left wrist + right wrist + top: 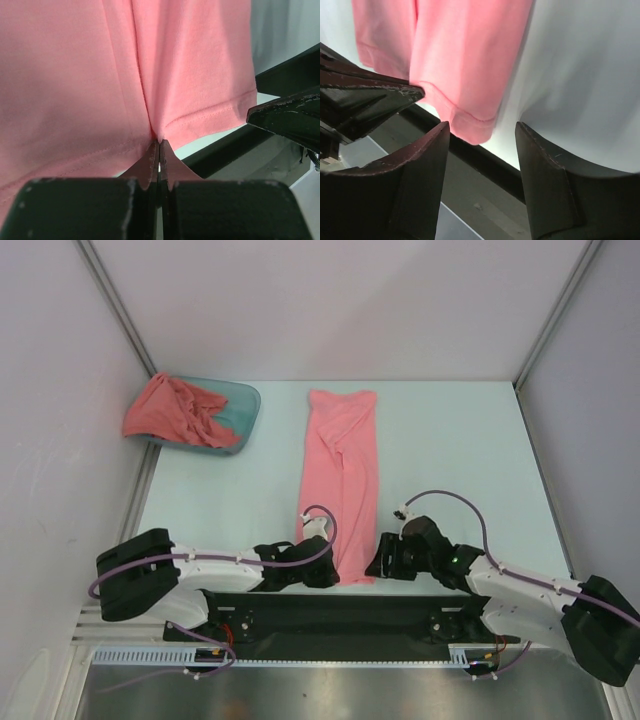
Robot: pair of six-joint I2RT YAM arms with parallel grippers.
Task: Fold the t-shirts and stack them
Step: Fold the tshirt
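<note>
A light salmon-pink t-shirt (342,475) lies on the table, folded into a long narrow strip running from the far side toward me. My left gripper (330,568) is at the near hem, left of the fold line. In the left wrist view its jaws (159,144) are shut and pinch the puckered hem of that shirt (100,75). My right gripper (380,562) stands open by the near right corner; in its wrist view the shirt's hem corner (470,122) hangs just ahead of the gap between its fingertips (482,129), untouched. A darker coral-red t-shirt (175,410) lies crumpled at the back left.
The coral-red shirt rests in and over a teal plastic tub (245,400) at the back left corner. A black bar (330,605) runs along the table's near edge under both grippers. White walls close the table in on the left, right and far sides.
</note>
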